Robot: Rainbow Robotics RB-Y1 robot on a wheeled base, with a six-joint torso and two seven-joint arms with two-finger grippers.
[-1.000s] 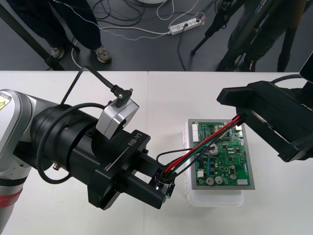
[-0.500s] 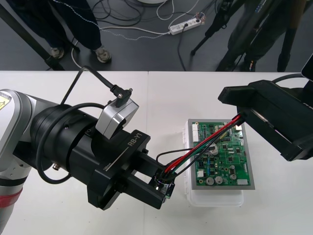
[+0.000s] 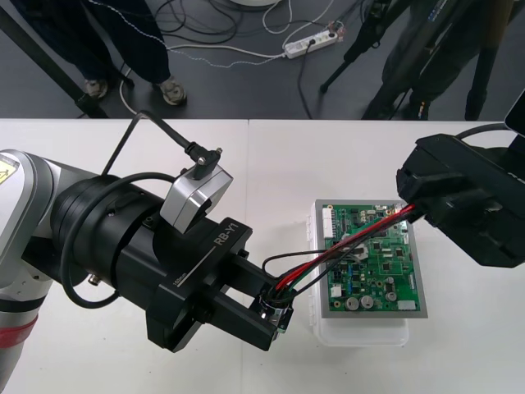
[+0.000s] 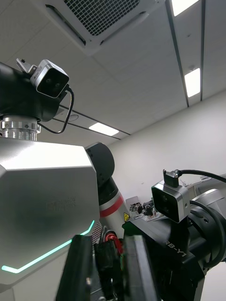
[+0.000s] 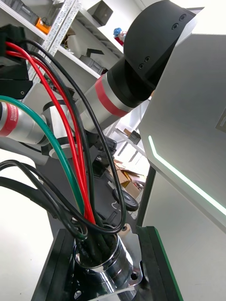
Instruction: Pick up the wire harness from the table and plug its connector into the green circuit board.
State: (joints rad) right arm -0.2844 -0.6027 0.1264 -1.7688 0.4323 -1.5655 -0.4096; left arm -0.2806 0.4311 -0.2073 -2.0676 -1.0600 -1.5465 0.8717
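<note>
The harness (image 3: 340,248) is off the bench (image 3: 287,156), strung in loose curves over the board (image 3: 377,271). The left claw (image 3: 277,312) clamps the socket (image 5: 101,265) just beside the board's near-left corner. The right claw (image 3: 413,207) pinches the plug end above its far-right edge. Pickup looks done, plugging not yet. Next, the left claw must open and let go of the socket, while the right keeps hold of the plug end.

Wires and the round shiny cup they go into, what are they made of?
The wires look coated in smooth, slightly glossy plastic or rubber, in red, green and black, and they bend in soft curves. What is inside the coating is hidden. The round socket looks like polished metal. It is silvery, with bright mirror-like reflections on its side and flange.
</note>
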